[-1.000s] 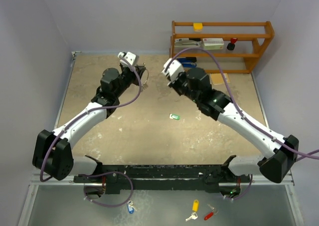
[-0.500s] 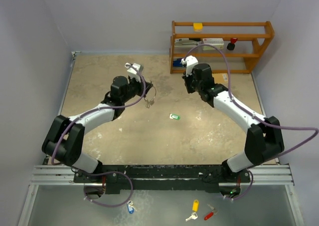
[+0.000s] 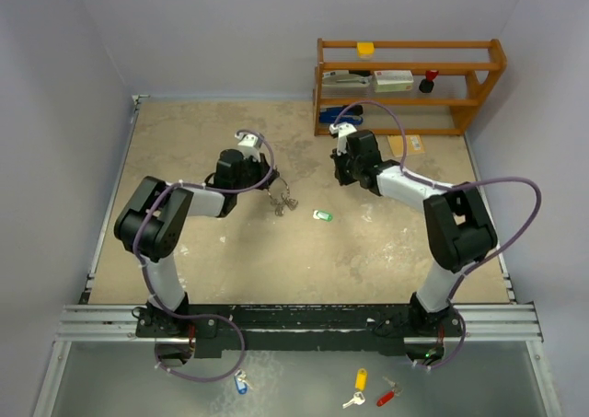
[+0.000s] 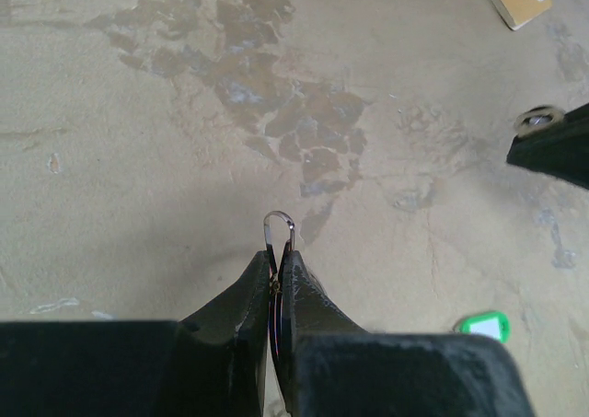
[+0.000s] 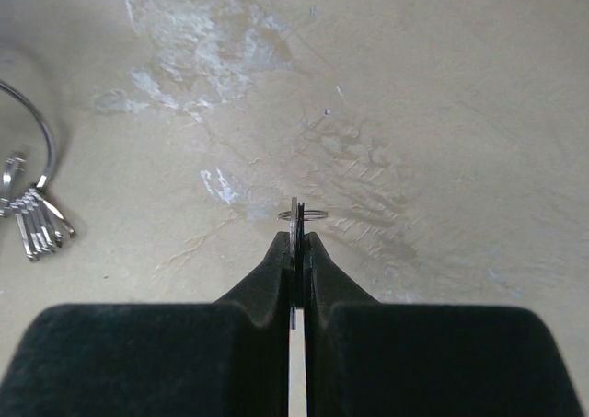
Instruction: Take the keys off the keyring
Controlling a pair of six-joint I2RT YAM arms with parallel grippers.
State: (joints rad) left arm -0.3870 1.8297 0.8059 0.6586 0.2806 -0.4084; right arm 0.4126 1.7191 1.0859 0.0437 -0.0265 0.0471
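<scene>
My left gripper (image 3: 269, 185) is shut on the keyring (image 4: 279, 227), whose thin silver loop pokes out past the fingertips (image 4: 256, 270). Several plain silver keys (image 3: 285, 202) hang from it just above the table. In the right wrist view they show at the left edge (image 5: 35, 222) on the ring's wire (image 5: 41, 133). My right gripper (image 3: 339, 172) is shut on a flat key (image 5: 294, 216) held edge-on, with a small wire ring at its tip. The green-headed key (image 3: 321, 215) lies loose on the table between the grippers, and also shows in the left wrist view (image 4: 485, 326).
A wooden shelf (image 3: 409, 99) with boxes stands at the back right, and a tan card (image 3: 405, 145) lies before it. Yellow- (image 3: 361, 379), red- (image 3: 386, 398) and blue-tagged (image 3: 241, 384) keys lie below the table's front rail.
Both arms have folded down low over the table. The left gripper moved right and down with the keyring and its keys. The right gripper came down toward the table middle.
</scene>
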